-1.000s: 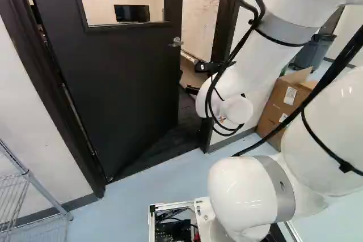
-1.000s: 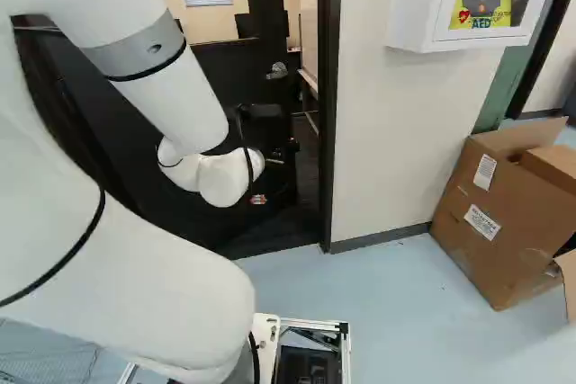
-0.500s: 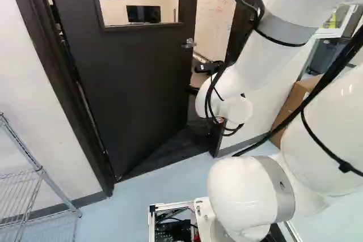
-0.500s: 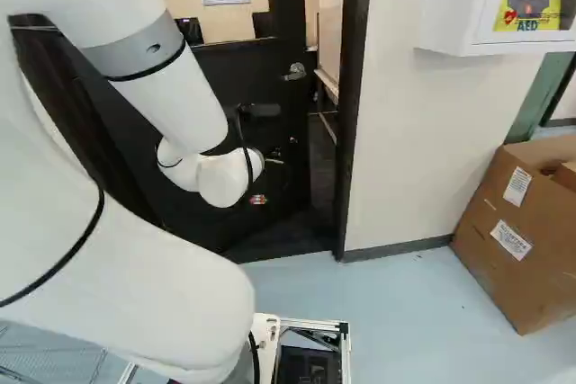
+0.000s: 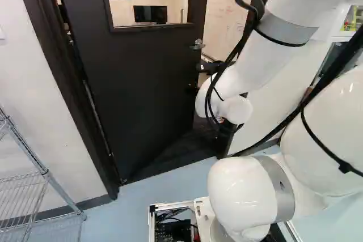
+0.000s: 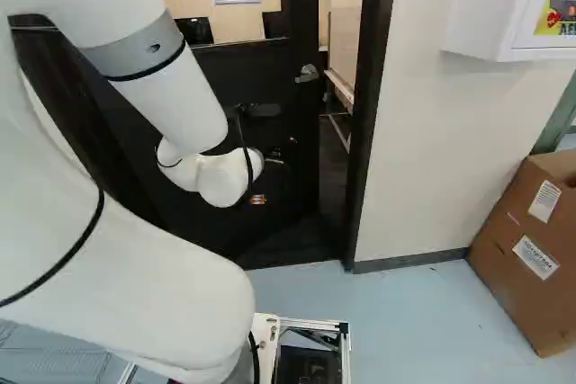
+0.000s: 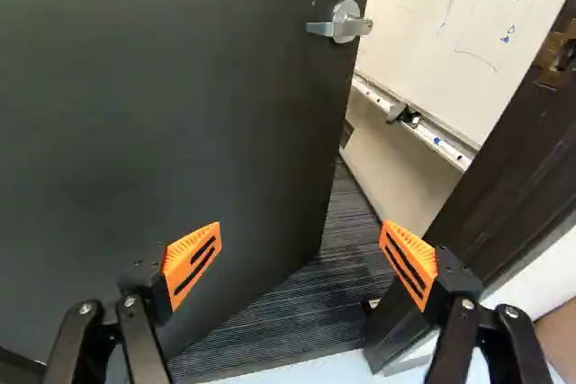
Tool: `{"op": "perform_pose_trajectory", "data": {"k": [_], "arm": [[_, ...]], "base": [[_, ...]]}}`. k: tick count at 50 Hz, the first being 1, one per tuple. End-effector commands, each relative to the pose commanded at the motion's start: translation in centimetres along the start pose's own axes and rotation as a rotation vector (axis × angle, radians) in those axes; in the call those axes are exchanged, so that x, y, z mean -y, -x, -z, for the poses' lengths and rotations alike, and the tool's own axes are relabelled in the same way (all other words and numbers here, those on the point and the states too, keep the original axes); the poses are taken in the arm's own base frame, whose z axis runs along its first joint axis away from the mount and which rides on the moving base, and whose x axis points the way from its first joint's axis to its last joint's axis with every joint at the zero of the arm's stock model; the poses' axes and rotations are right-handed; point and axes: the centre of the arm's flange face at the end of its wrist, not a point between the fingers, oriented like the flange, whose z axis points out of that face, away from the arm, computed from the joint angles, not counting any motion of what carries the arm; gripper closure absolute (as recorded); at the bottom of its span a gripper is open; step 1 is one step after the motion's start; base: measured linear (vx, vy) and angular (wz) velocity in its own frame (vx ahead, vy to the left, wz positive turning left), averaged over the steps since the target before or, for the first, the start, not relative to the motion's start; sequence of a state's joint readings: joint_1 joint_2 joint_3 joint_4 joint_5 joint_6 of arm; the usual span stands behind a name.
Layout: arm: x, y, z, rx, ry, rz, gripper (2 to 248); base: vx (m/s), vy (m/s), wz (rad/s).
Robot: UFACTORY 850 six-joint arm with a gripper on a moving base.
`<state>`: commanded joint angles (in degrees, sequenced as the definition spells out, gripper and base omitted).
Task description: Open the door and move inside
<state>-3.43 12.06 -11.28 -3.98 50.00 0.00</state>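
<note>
From where I stand, the left base view has the door [image 5: 136,89] unlatched and partly swung into the room beyond, hinged at that view's left. It stands upright, its long axis vertical; across its width it slants from the near hinge side to the free edge, which points inward. The arm [image 5: 241,75] reaches toward it, while the base [image 5: 170,222] is out on the pale floor [image 5: 164,196]. So the opening is begun, and I'd say widening it and going in are still left to do.

Over in the right base view, there's a gap between the door's free edge and the door frame [image 6: 367,123]. It looks narrow for that base, so I reckon the door wants pushing wider first.

In the wrist view, the gripper [image 7: 301,245] has its fingers well apart and clamped on nothing. The handle [image 7: 342,22] is ahead of it, the lever lying about level and aiming back toward the hinges. Whether the gripper touches the door, I can't tell.
</note>
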Motion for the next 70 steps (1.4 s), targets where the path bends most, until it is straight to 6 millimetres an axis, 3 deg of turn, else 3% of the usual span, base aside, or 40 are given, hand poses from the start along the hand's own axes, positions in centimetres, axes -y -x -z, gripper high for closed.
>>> {"op": "perform_pose_trajectory", "data": {"k": [70], "arm": [[0.00, 0.00, 0.00, 0.000, 0.000, 0.000, 3]], "base": [[0.093, 0.047, 0.090]]}}
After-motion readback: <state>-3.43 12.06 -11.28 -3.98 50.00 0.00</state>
